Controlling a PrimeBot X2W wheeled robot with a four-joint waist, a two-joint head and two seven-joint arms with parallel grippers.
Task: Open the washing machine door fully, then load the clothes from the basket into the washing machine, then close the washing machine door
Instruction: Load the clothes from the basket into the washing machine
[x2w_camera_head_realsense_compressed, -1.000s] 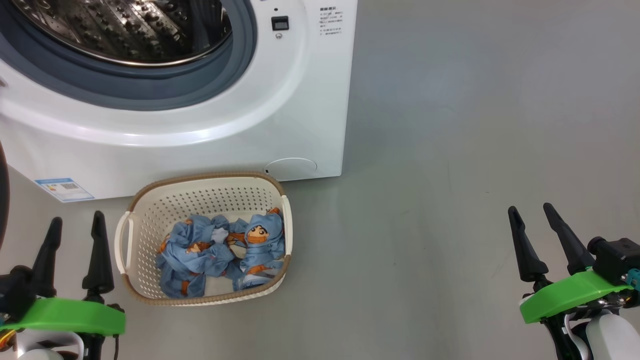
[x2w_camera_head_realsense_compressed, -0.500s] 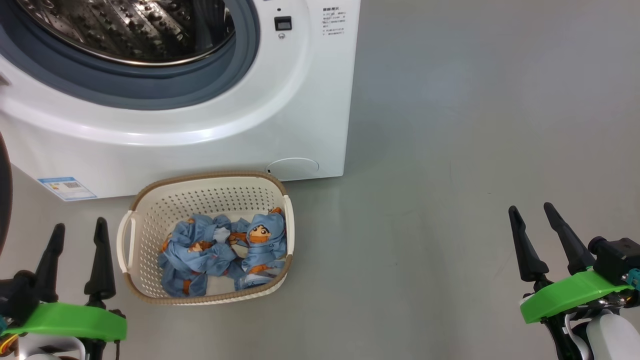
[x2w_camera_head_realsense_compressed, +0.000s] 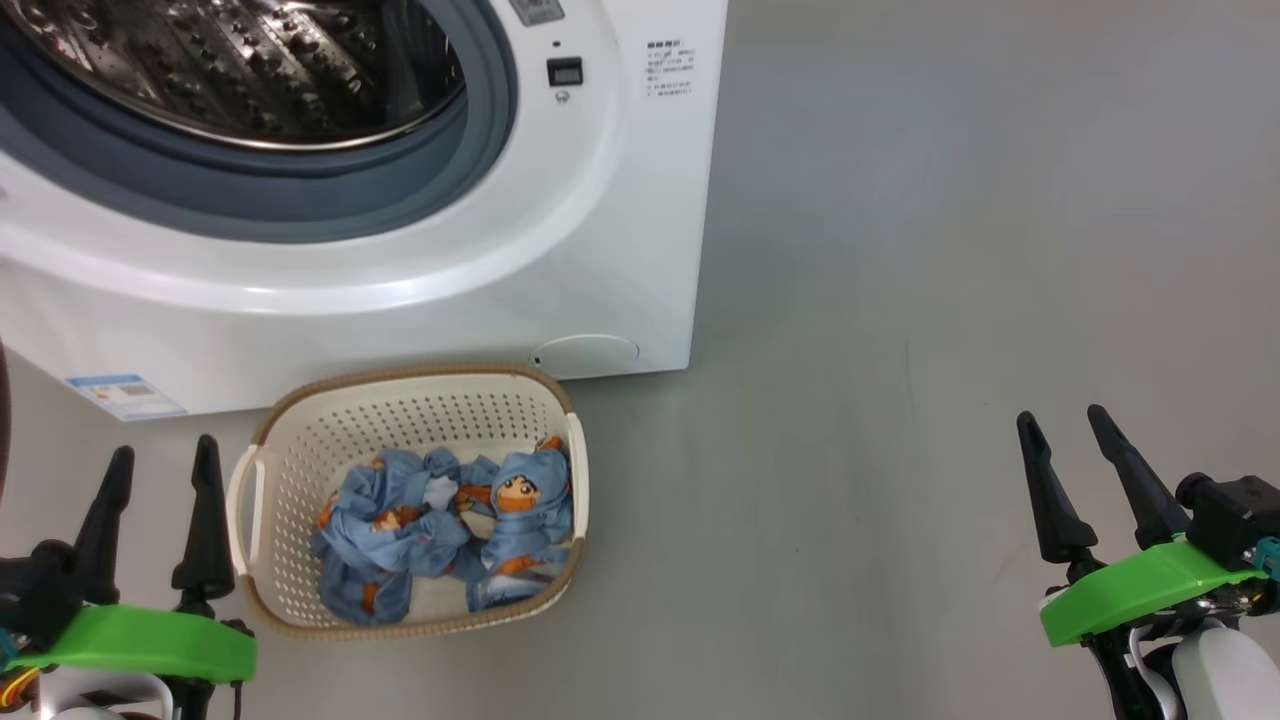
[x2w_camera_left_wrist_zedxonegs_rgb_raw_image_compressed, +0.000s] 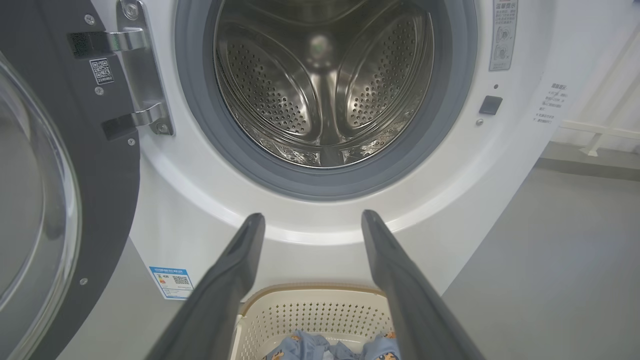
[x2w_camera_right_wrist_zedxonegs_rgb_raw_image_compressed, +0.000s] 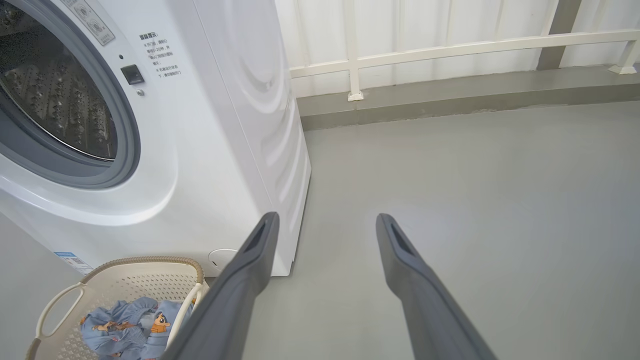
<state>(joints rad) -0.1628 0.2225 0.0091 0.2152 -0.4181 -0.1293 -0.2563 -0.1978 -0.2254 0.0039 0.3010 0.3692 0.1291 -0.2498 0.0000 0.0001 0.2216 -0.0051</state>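
Observation:
The white washing machine (x2w_camera_head_realsense_compressed: 600, 200) stands with its steel drum (x2w_camera_left_wrist_zedxonegs_rgb_raw_image_compressed: 325, 90) exposed inside the grey-blue seal. Its door (x2w_camera_left_wrist_zedxonegs_rgb_raw_image_compressed: 45, 190) is swung wide to the left on its hinge, black rim and clear glass showing. On the floor in front sits the cream basket (x2w_camera_head_realsense_compressed: 260, 480) with crumpled light blue clothes (x2w_camera_head_realsense_compressed: 450, 530) printed with cartoon faces. My left gripper (x2w_camera_head_realsense_compressed: 160, 455) is open and empty just left of the basket. My right gripper (x2w_camera_head_realsense_compressed: 1065, 420) is open and empty far to the right over bare floor.
Grey floor (x2w_camera_head_realsense_compressed: 950, 250) stretches to the right of the machine. A white railing (x2w_camera_right_wrist_zedxonegs_rgb_raw_image_compressed: 450, 50) and a raised kerb run along the back wall. A blue-and-white label (x2w_camera_head_realsense_compressed: 125, 395) marks the machine's lower left corner.
The head camera has shifted slightly, so the machine and basket sit a little lower in view. Both grippers stay open and in place.

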